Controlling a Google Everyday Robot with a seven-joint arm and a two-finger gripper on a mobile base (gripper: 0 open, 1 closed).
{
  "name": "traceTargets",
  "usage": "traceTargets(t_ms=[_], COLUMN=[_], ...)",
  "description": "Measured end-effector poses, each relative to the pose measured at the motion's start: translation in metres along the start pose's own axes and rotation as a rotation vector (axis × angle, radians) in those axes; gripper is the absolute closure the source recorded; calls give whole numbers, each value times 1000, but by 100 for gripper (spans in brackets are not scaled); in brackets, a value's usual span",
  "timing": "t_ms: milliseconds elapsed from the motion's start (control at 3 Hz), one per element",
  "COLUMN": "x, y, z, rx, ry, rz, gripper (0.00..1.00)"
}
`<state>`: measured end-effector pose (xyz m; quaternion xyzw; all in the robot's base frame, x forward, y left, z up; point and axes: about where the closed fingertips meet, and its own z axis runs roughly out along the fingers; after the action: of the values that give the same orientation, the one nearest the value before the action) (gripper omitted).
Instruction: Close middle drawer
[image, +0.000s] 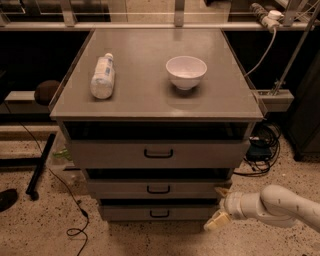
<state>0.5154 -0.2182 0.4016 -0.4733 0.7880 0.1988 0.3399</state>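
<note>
As the claw hangs low to the right of the bench, notes:
Claw: fingers spread wide, holding nothing. Upper tip is just beside the drawer front's right end; can't tell if touching.
Middle drawer: 2nd of 3 fronts, betw. top drawer and bottom drawer. Sticks out a bit, dark gap above it.
Handling (est.): stiff box on slides, prob. moderate wt, not fragile, won't flex.
Where to push: flat front panel near handle; no grip needed.
Risk: a push at the far right end may skew or jam it.

Hand sits just right of middle drawer.
</note>
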Motion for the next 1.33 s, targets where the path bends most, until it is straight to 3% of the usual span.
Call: traceTargets(t_ms=[667,1333], x=[10,33], y=[-8,-26], z=[-46,-89], rx=[18,39], ry=[15,86], rz=[-4,24], gripper=[0,0])
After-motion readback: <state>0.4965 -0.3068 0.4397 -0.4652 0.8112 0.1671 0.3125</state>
